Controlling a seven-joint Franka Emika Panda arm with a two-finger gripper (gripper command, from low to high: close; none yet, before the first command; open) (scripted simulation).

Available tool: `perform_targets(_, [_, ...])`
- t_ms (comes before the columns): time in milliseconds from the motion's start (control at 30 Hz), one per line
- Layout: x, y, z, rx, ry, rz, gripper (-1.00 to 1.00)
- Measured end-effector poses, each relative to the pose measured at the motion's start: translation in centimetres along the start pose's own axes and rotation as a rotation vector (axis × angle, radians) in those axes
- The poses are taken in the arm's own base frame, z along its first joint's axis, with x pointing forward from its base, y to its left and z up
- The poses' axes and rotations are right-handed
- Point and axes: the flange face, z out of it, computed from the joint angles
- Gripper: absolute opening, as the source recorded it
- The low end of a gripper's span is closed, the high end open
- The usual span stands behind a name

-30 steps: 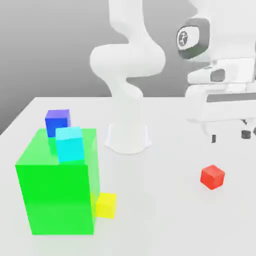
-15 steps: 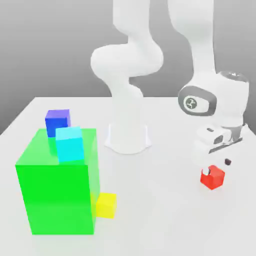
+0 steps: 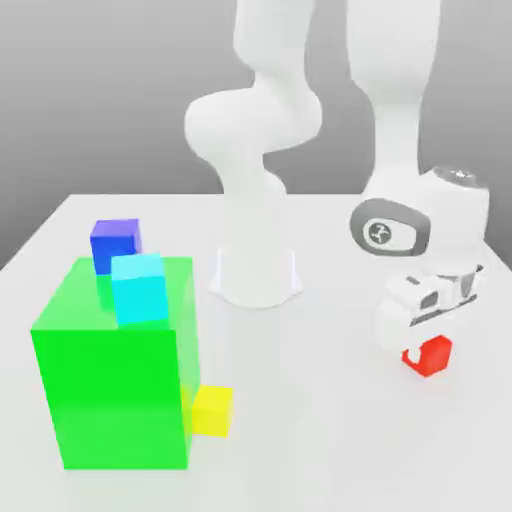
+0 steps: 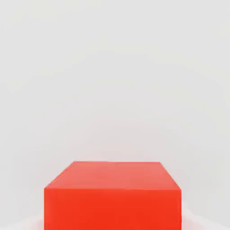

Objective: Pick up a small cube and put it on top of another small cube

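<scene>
- Exterior view: the white arm's two-finger gripper (image 3: 428,345) is down at the white tabletop (image 3: 320,440), on the exterior view's right, with the small plain bright red cube (image 3: 434,356) directly under the hand and partly hidden by it.
- The hand view puts the red cube (image 4: 113,195) close up against the camera, with bare table beyond it.
- The fingers themselves are hidden, so I can't say from the frames how the gripper stands or whether it has the cube.
- In my judgement the step in hand is the grasp, with the lift not yet begun, since the cube looks to sit on the table.
- A small yellow cube (image 3: 212,410) sits well apart, touching the foot of the large translucent green block (image 3: 115,375); it looks the likely base.
- The next move calls for a straight lift, then a carry across that stays clear of the green block.
</scene>
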Motion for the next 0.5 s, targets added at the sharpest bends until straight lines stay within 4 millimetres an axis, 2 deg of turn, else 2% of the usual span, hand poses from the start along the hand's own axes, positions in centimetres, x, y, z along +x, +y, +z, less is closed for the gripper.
perform_targets(367, [0.0, 0.3, -4.6, -0.011, -0.001, -0.007, -1.0])
perform_targets(433, [1.8, -0.2, -5.3, -0.019, -0.012, 0.033, -1.0])
perform_targets(500, [5.3, 0.9, -6.8, -0.036, -0.002, 0.175, -1.0])
